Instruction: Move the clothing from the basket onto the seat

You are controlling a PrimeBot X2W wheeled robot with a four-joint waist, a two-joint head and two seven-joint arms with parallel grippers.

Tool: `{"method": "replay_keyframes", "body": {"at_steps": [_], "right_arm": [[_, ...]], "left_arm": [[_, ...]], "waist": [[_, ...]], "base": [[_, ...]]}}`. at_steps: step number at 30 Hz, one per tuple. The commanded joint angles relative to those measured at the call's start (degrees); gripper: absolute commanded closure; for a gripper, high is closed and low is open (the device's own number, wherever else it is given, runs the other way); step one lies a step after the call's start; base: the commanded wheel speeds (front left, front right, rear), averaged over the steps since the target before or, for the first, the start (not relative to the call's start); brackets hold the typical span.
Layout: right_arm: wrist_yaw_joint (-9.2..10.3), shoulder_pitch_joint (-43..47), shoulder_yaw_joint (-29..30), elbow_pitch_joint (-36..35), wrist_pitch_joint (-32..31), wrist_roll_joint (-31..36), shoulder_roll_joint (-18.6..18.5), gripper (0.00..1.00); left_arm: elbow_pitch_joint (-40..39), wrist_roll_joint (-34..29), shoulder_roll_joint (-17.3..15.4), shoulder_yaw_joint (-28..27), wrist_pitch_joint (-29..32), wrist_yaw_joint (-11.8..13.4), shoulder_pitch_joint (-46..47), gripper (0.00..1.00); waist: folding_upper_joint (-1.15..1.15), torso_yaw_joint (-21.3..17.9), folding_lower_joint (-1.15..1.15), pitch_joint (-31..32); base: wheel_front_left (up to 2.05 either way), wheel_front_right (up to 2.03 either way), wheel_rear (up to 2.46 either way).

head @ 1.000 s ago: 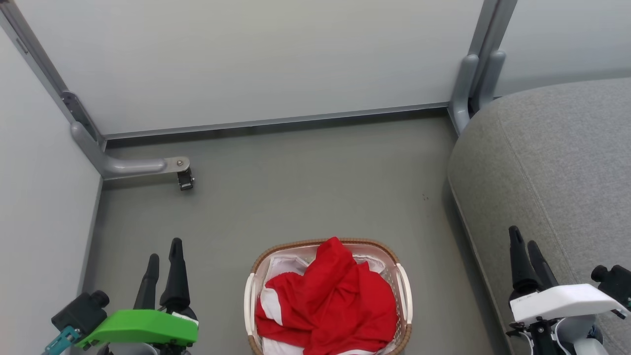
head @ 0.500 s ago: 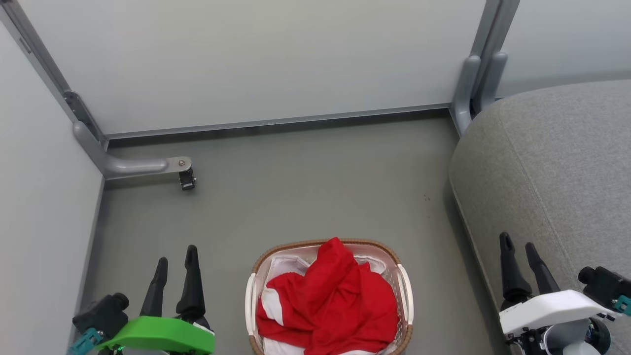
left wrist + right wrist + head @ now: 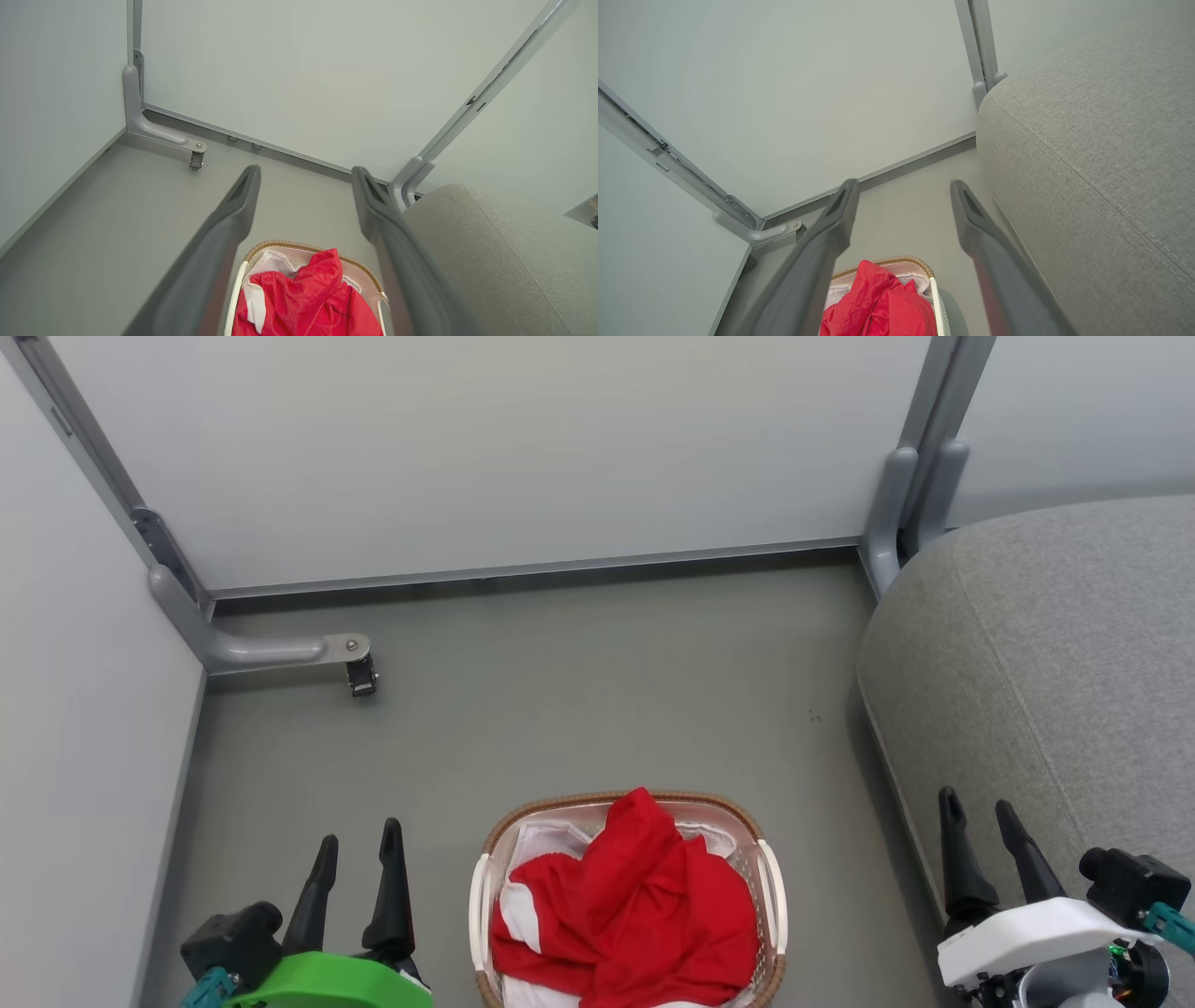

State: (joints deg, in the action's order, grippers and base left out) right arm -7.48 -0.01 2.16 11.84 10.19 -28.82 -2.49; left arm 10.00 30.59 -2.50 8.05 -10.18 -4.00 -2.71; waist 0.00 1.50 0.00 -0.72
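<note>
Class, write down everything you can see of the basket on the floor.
The basket is a small oval of white plastic lattice with a brown woven rim and two white side handles. It stands upright on the grey floor, heaped with red clothing over white fabric. Its near end is cut off by the picture's edge.

Grey floor; pale partition panels; grey metal bracket at left corner; post right.
</note>
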Motion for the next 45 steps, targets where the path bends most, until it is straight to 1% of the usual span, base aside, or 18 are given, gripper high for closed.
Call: {"method": "replay_keyframes", "body": {"at_steps": [1, 9, 25, 41, 45], "right_arm": [[-0.02, 0.6, 0.1, -0.1, 0.5, 1.4, -0.4, 0.00], [-0.02, 0.8, 0.4, 0.1, 1.6, 5.5, -0.4, 0.00], [-0.02, 0.0, -1.1, 0.3, 3.4, 13.5, -0.5, 0.00], [-0.01, -0.2, -1.5, 1.0, 5.1, 20.0, -0.6, 0.00], [0.00, -0.2, -1.7, 1.2, 5.1, 19.8, -0.6, 0.00]], "left_arm": [[-0.1, -1.6, -0.4, 0.4, -0.6, 0.3, -0.3, 0.00], [0.5, -5.0, -0.4, 1.4, -1.6, 0.4, -1.0, 0.00], [0.7, -11.1, -0.5, 2.9, -3.4, 1.0, -1.7, 0.00], [2.0, -14.7, -0.5, 4.1, -5.1, 1.2, -2.1, 0.00], [2.4, -14.8, -0.5, 4.1, -5.1, 1.2, -1.9, 0.00]], "waist": [[0.00, 0.1, 0.00, 0.0], [0.00, 0.6, 0.00, 0.2], [0.00, 1.2, 0.00, 0.0], [0.00, 1.7, 0.00, -0.3], [0.00, 1.7, 0.00, -0.3]], "base": [[0.00, 0.00, 0.00], [0.00, 0.00, 0.00], [0.00, 0.00, 0.00], [0.00, 0.00, 0.00], [0.00, 0.00, 0.00]]}}
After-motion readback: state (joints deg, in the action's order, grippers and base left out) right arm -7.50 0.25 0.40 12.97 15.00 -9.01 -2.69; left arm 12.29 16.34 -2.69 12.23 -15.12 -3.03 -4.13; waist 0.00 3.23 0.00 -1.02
